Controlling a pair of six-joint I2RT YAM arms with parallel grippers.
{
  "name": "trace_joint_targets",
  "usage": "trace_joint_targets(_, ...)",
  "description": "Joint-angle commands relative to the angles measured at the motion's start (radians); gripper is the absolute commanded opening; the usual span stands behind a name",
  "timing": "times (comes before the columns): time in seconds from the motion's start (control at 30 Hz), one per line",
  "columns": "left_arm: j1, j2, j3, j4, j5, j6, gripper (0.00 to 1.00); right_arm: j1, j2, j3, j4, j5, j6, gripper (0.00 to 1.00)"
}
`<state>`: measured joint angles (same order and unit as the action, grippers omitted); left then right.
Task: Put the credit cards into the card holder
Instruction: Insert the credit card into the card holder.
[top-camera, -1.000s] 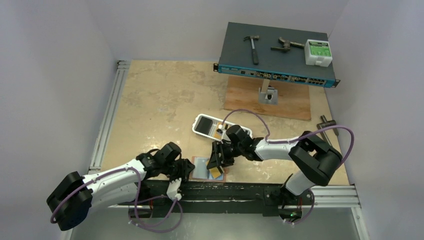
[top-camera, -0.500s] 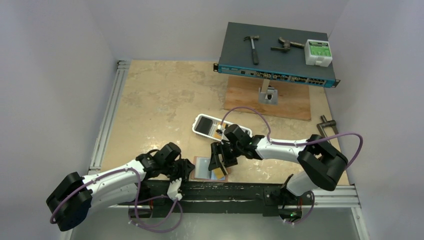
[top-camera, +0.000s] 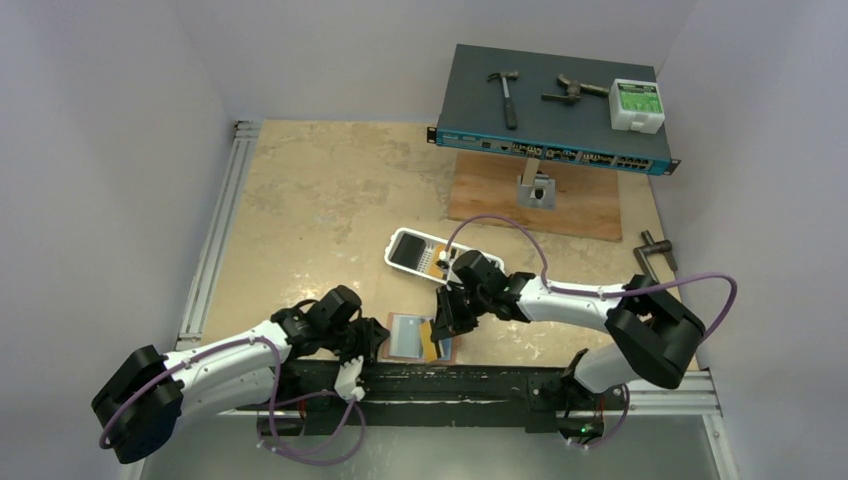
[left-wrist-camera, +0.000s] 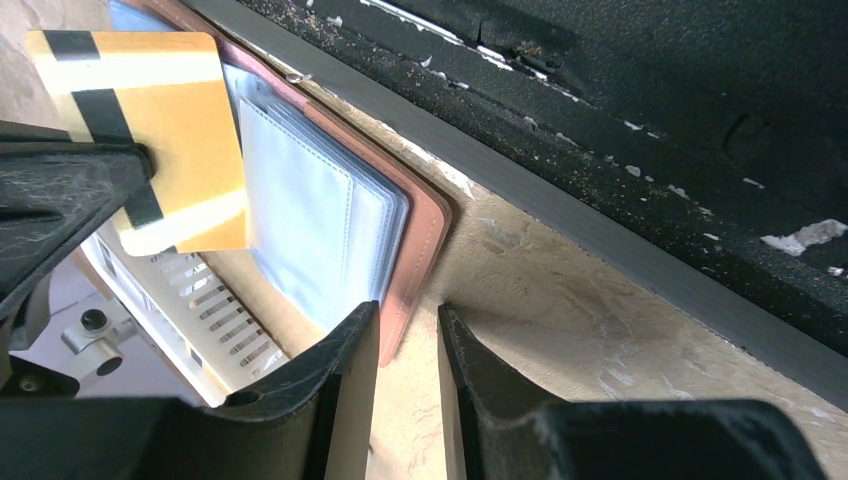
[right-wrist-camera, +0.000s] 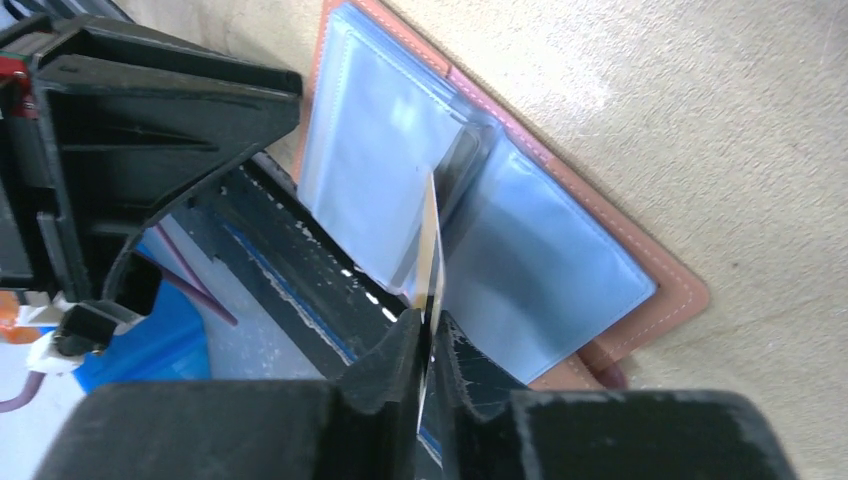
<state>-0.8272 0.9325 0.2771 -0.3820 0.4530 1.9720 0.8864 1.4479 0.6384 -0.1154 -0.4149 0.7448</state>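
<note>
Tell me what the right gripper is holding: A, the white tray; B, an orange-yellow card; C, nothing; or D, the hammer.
B: the right gripper pinches an orange-yellow card edge-on over the open card holder.

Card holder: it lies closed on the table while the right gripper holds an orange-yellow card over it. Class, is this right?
Not quite. The card holder lies open, not closed, as the right wrist view shows. The rest stands: the right gripper holds an orange-yellow card over it.
</note>
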Motion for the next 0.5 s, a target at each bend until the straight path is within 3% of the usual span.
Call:
trace_joint_targets(0.0,-0.006,-0.006,-0.012,-0.022,0.013,-0.027,0.27,0.003,-0.047,-0.029,0.034,-0.034,0.025,0.03)
trace_joint_targets(0.47,-0.006,-0.010,-0.014,-0.019,0.009,-0.032,0.27,-0.020,-0.157,-0.240,0.311,-0.021,0.193,0.00)
